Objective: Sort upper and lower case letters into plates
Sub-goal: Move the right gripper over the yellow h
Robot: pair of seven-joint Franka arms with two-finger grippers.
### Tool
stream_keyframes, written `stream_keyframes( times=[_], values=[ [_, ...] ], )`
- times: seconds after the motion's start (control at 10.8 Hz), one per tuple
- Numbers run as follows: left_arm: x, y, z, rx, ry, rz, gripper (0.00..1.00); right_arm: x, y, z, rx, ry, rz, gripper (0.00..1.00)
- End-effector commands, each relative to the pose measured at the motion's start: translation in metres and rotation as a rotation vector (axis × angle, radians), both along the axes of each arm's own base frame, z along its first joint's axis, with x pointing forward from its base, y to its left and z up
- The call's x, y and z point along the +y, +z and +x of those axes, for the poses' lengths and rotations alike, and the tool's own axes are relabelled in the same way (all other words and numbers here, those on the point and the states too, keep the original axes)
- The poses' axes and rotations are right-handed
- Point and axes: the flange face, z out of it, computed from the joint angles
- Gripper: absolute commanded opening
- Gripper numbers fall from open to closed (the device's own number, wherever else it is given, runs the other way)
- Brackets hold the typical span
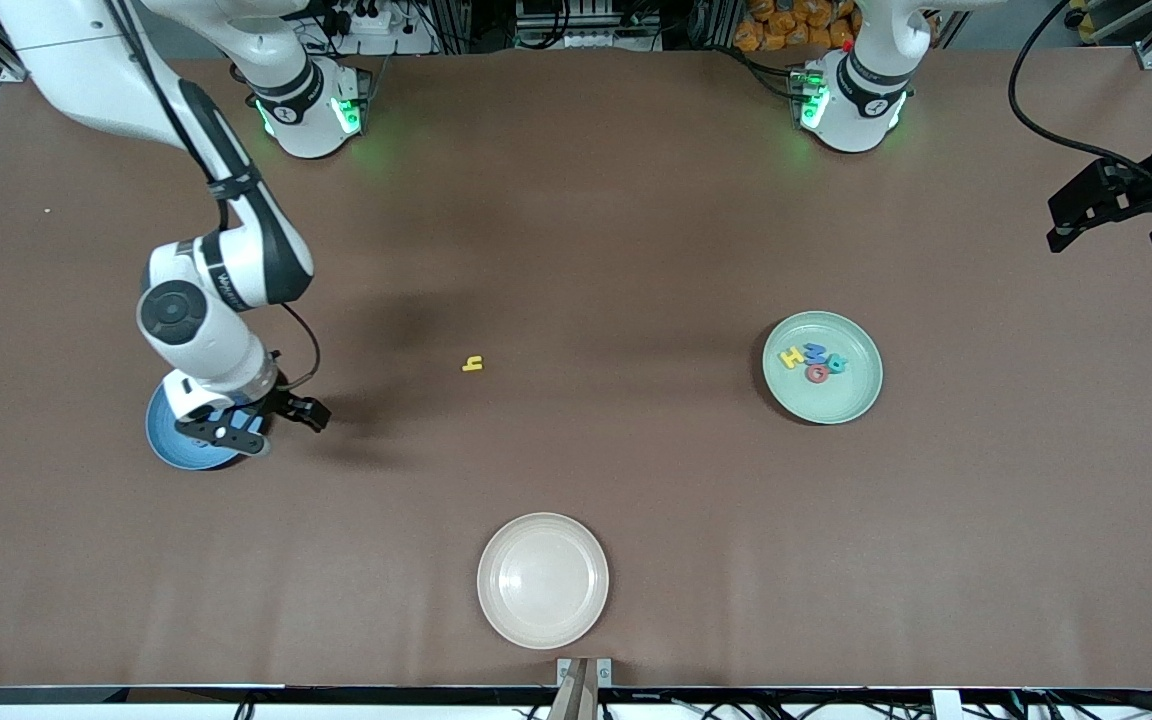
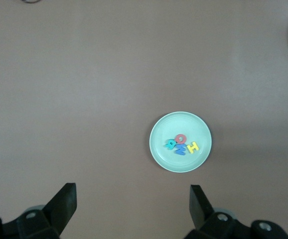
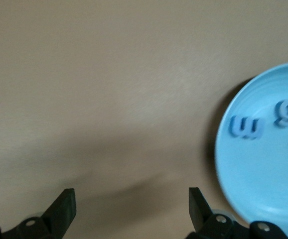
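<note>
Brown tabletop point(image 1: 576, 200) carries one loose yellow lowercase letter point(image 1: 473, 364) midway between the blue plate point(image 1: 168, 440) and mint plate point(image 1: 822, 367). Light and thin, it probably wants pinching across its edges. Right gripper point(image 1: 271, 425) over the blue plate's rim, left gripper point(image 1: 1111, 215) waiting: both jaws open, empty.

Two white Franka arms with black joint bands; green lights glow on both bases at the frame's top. The right arm point(image 1: 221, 290) carries a black cable along its links. Both grippers, left point(image 1: 1121, 215) and right point(image 1: 266, 420), are black.
</note>
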Motion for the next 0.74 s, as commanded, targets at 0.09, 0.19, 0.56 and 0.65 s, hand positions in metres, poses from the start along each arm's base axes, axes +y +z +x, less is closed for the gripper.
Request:
stream_keyframes(
  times=[0.09, 0.19, 0.56, 0.65],
  values=[
    [-0.002, 0.006, 0.000, -0.022, 0.007, -0.030, 1.00, 0.081, 0.023, -0.003, -0.042, -0.277, 0.048, 1.00],
    [-0.002, 0.006, 0.000, -0.022, 0.007, -0.030, 1.00, 0.099, 0.023, -0.006, -0.050, -0.359, 0.063, 1.00],
    [-0.004, 0.006, -0.001, -0.018, 0.006, -0.060, 1.00, 0.141, 0.004, -0.016, -0.049, -0.691, 0.099, 1.00],
    [-0.005, 0.006, -0.001, -0.018, 0.006, -0.062, 1.00, 0.153, -0.008, -0.020, -0.038, -0.755, 0.100, 1.00]
  ],
)
